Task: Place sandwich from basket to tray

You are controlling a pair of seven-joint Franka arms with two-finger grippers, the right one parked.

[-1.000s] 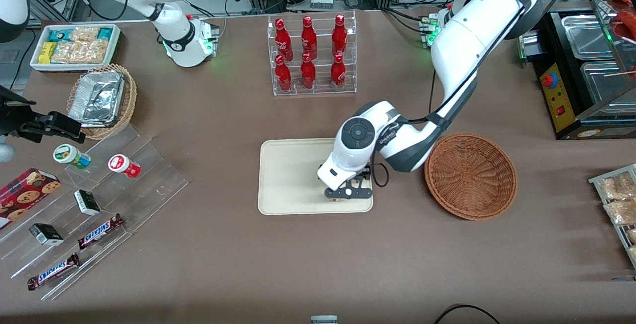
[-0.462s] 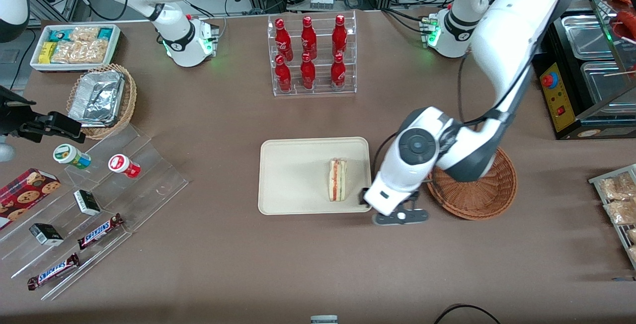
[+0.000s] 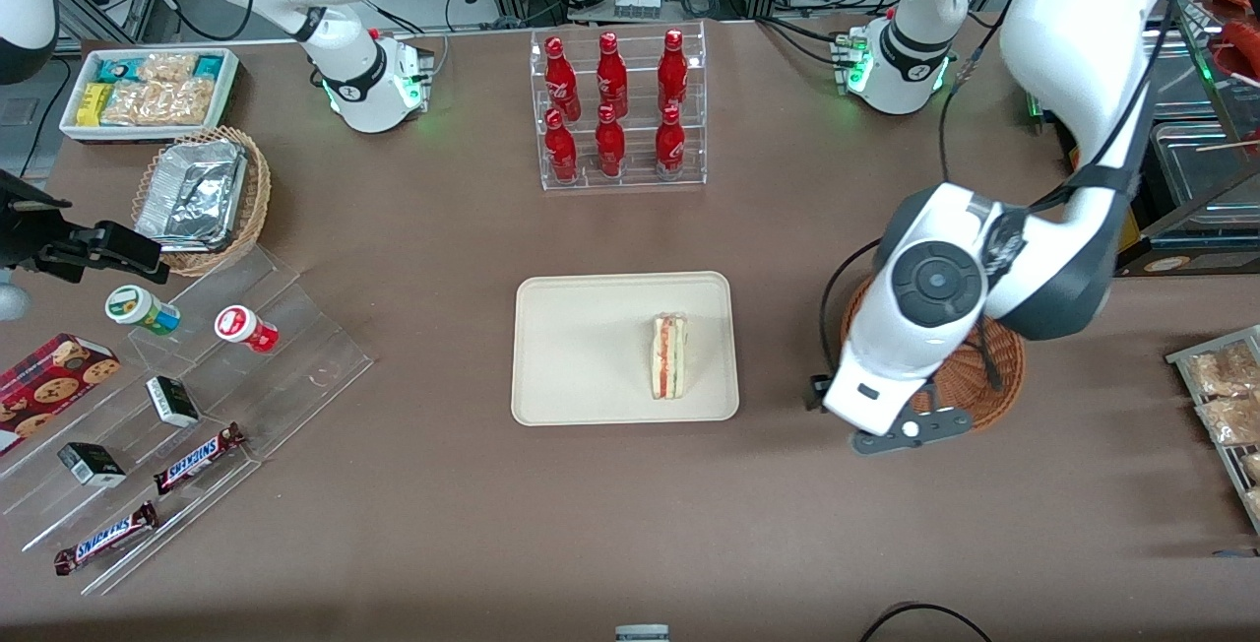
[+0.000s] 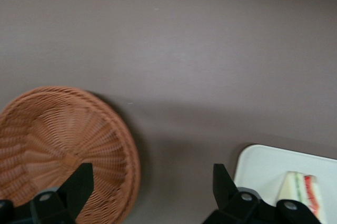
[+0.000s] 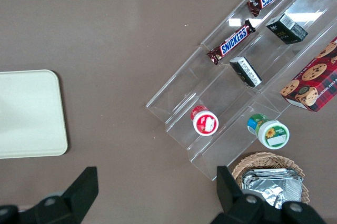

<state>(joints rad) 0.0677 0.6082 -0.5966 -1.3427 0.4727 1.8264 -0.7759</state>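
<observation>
— Looking for the sandwich (image 3: 669, 356)? It lies on the cream tray (image 3: 581, 347), in the middle of the front view.
— And the gripper (image 3: 906, 430)?
— It hangs over the wicker basket's (image 3: 994, 381) near edge, fingers (image 4: 78, 184) wide apart, holding nothing.

The sandwich (image 3: 668, 356) lies on the tray (image 3: 581, 352), a pale wedge with its red and green filling edge facing up, near the tray's end toward the working arm. The tray is flat, cream-beige, rectangular with rounded corners and a low rim. The basket (image 3: 994, 376), round, shallow, reddish-brown wicker, sits apart from the tray toward the working arm's end of the table. The gripper (image 3: 906, 430) hangs with fingers spread above the basket's nearer rim.
</observation>
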